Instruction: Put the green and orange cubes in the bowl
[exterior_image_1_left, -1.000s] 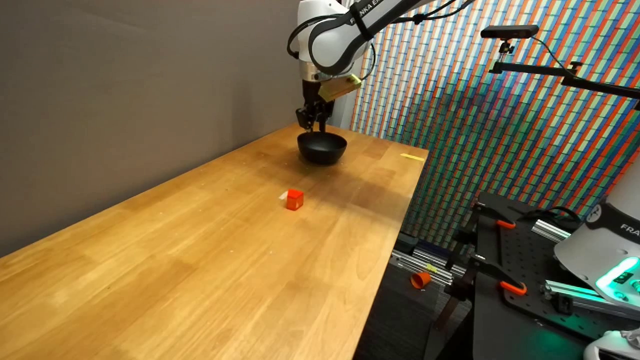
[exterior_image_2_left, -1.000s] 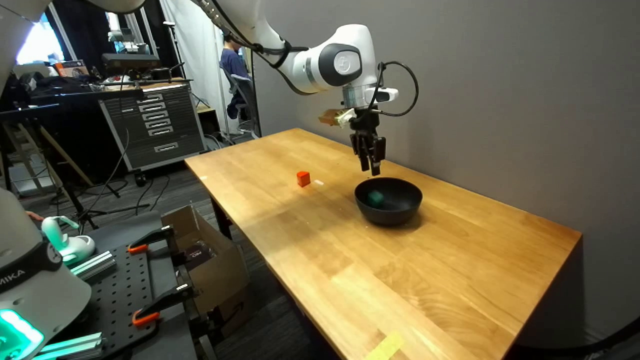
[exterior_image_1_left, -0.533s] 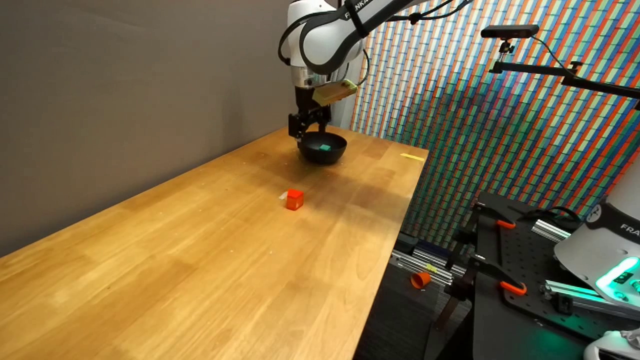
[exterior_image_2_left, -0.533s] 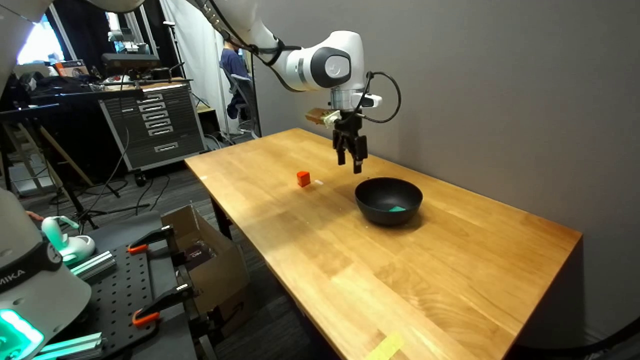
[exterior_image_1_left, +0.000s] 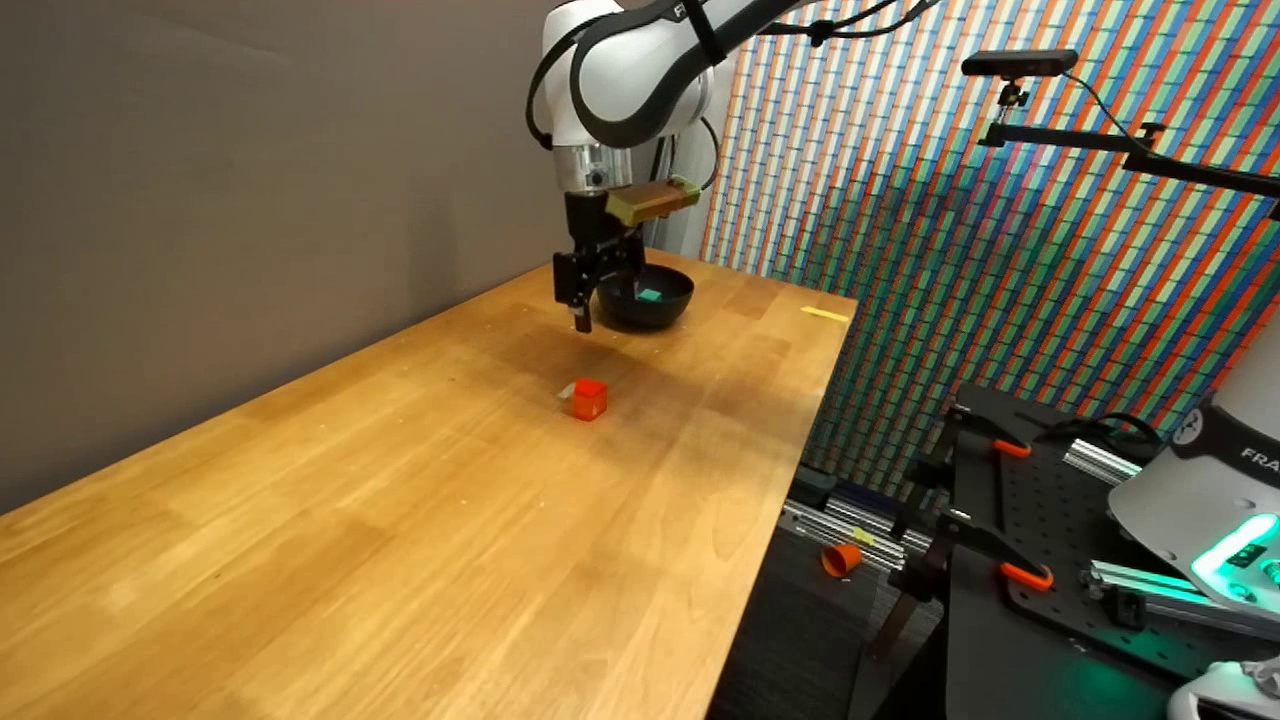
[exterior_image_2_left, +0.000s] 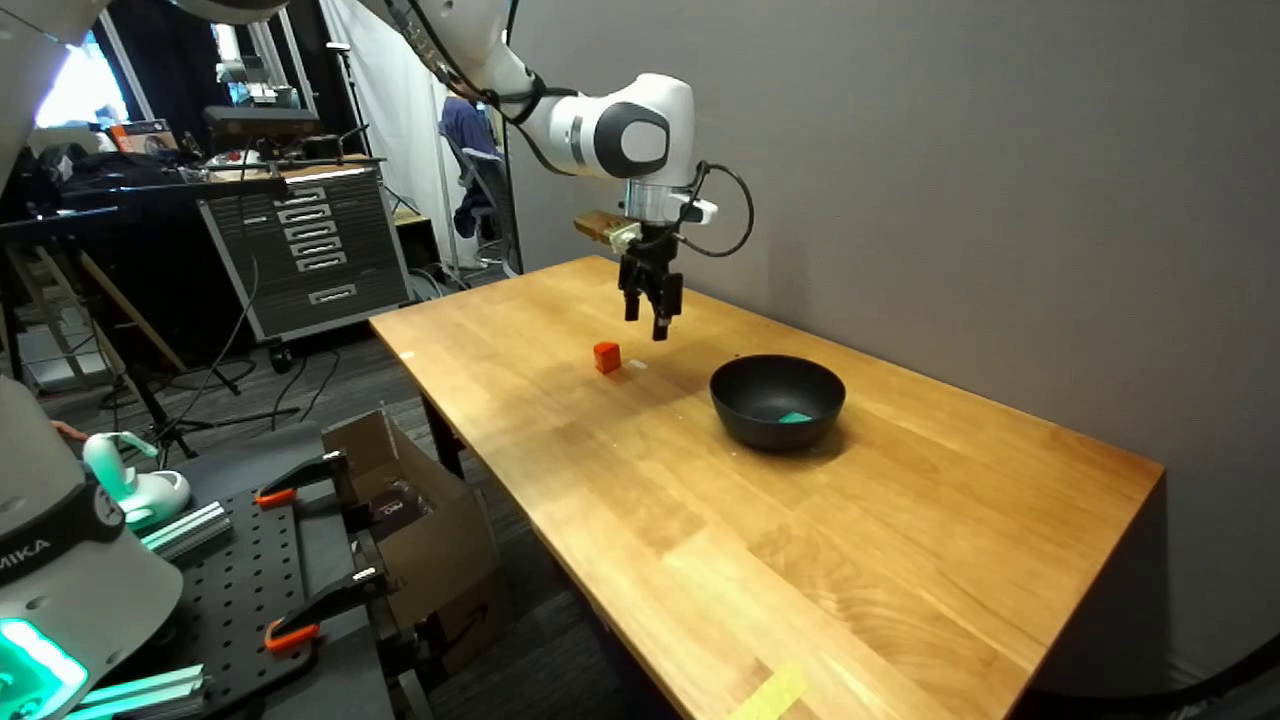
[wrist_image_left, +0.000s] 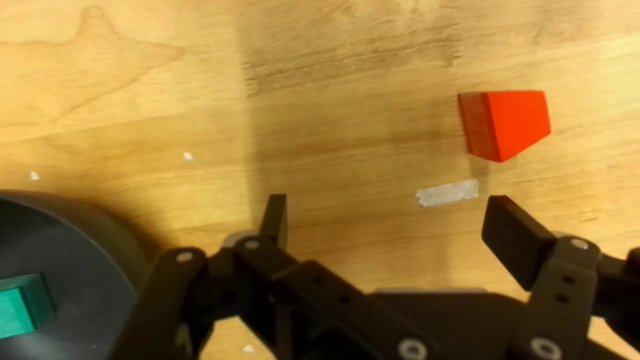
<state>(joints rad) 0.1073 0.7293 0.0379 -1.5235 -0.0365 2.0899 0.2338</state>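
The green cube (wrist_image_left: 22, 305) is seen inside the black bowl (exterior_image_2_left: 745, 428), which is set on a wooden table (exterior_image_2_left: 900, 560). The orange-red cube (exterior_image_2_left: 606, 358) is seen on the table, well apart from the bowl, with a strip of pale tape (wrist_image_left: 447, 193) near it. The gripper (wrist_image_left: 387, 217) is suspended above the table, its jaws spread wide apart. Cut-off lettering (exterior_image_1_left: 1262, 457) can be read on the white robot base (exterior_image_1_left: 1180, 510): "FRA" in an exterior view, "MIKA" (exterior_image_2_left: 25, 555) in an exterior view.

Two cubes (wrist_image_left: 507, 125) (wrist_image_left: 22, 306), one bowl (exterior_image_2_left: 772, 436)
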